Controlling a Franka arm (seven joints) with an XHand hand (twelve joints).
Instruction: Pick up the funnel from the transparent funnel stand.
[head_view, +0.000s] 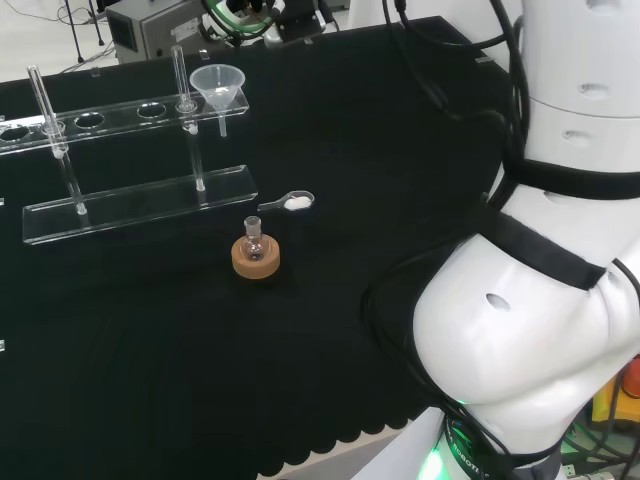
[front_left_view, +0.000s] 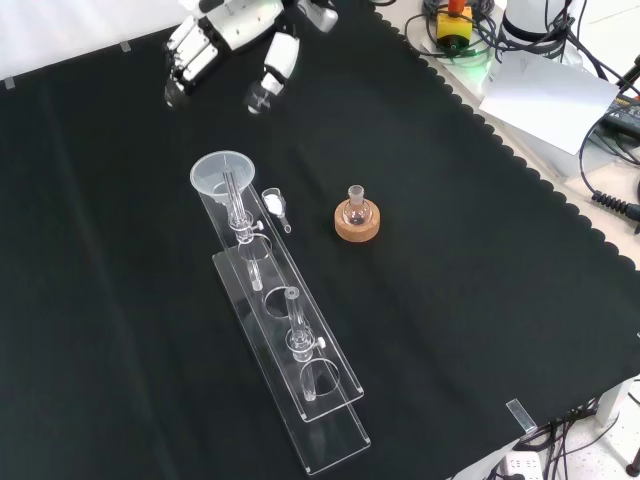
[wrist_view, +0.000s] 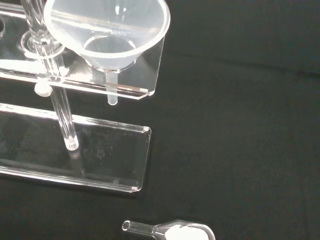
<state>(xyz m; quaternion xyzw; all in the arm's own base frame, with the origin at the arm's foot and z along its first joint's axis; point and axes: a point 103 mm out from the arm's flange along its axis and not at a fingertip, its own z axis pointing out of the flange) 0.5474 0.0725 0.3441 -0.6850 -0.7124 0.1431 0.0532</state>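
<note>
Black cloth (front_left_view: 450, 300), unlabelled funnel (front_left_view: 221, 172).

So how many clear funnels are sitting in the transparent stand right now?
1. The clear plastic funnel sits in the end hole of the transparent acrylic stand, at the end nearest the hand. Two other holes hold glass tubes; the rest look empty.

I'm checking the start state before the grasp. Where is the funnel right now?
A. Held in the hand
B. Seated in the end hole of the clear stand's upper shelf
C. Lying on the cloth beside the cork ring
B: the funnel sits in the end hole of the clear stand, while the hand hangs apart from it, fingers relaxed.
</note>
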